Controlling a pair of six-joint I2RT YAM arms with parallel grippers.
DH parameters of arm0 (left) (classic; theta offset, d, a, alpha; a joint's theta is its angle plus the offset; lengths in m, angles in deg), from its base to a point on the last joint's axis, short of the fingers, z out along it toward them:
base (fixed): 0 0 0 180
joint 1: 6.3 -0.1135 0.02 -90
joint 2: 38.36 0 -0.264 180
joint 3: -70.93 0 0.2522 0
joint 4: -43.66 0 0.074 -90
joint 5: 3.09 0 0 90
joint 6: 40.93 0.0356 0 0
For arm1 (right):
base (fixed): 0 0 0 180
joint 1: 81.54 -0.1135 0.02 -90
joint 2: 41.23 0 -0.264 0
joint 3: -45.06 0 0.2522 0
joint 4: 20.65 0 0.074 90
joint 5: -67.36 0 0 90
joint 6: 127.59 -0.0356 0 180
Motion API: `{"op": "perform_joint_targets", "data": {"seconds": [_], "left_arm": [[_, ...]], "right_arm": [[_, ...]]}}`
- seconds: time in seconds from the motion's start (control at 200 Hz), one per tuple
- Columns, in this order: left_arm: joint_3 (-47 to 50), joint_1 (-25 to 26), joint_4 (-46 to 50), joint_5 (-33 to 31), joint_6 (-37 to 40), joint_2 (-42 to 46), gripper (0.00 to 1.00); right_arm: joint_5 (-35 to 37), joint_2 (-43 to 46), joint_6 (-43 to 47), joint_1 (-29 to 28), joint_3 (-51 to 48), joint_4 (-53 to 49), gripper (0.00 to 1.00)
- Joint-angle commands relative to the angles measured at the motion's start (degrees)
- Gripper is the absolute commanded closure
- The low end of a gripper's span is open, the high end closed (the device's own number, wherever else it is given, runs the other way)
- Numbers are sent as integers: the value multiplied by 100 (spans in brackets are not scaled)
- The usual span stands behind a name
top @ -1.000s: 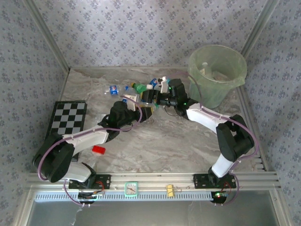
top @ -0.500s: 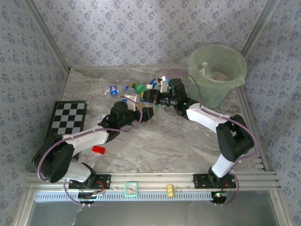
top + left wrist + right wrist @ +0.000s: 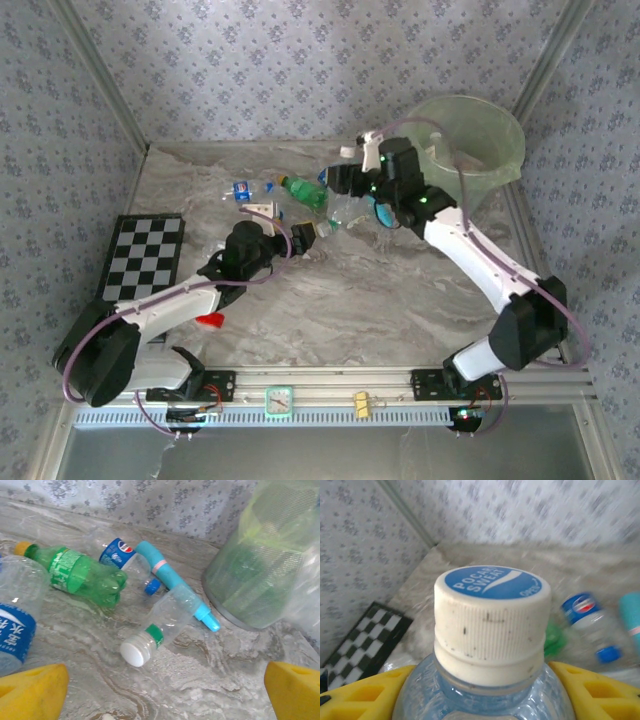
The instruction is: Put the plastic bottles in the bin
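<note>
Right gripper (image 3: 487, 695) clamped on white-capped bottle (image 3: 492, 615), left gripper (image 3: 162, 695) spread wide and empty; carry well over bin (image 3: 512, 135) rim before releasing.

Right pincer (image 3: 480, 695) with bottle (image 3: 492, 625) higher, nearer bin (image 3: 490, 175); left pincer (image 3: 162, 695) now wide.

The desk (image 3: 210, 680) is marbled grey-beige, the walls (image 3: 300, 60) bear a blue floral print, and the board (image 3: 145, 255) is black-and-white chequered. The bin (image 3: 260, 570) is pale green, the green bottle (image 3: 82, 575) has a yellow cap (image 3: 21, 547), and the tube (image 3: 167, 575) is teal. The clear bottle (image 3: 485, 702) has a ribbed cap (image 3: 492, 625), white with a blue top.
</note>
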Motion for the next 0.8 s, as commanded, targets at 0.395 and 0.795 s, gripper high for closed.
{"op": "perform_joint_targets", "data": {"seconds": [0.395, 0.795], "left_arm": [[-180, 0, 269, -79, -439, -368, 0], [-224, 0, 389, -143, -361, -330, 0]], "right_arm": [[2562, 643, 2036, 810, 1488, -783, 49], [1781, 102, 984, 3116, 1794, -883, 50]]}}
